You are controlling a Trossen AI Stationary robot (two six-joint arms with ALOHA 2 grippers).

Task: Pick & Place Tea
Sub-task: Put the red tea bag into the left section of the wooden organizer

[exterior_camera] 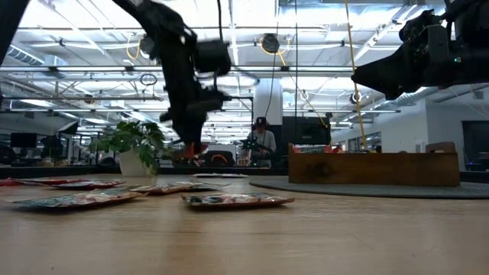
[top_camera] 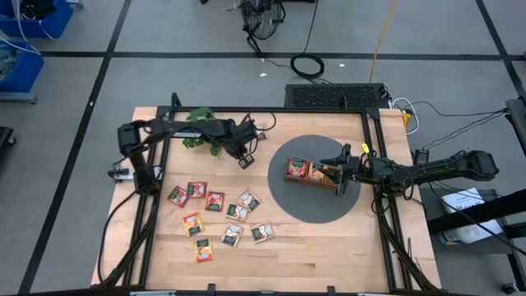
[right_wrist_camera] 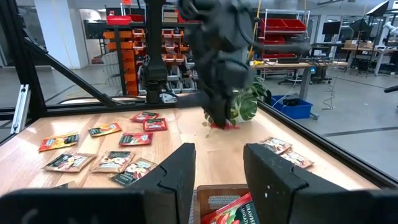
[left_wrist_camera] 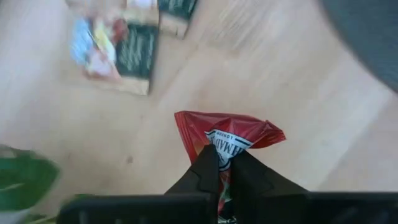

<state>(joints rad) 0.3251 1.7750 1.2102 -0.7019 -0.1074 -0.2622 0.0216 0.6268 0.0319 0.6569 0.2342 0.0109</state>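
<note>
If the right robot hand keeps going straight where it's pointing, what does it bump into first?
Probably the left gripper, which hangs in its line holding a red tea sachet in front of the plant. The right gripper is open above the wooden tray. Depth is unclear, so it may pass alongside.

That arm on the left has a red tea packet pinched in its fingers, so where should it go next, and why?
Probably across toward the wooden tray on the grey mat. The left gripper holds a red tea packet in the air near the plant, and the tray already has packets in it. The right gripper hangs open over the tray, so it may need to clear.
</note>
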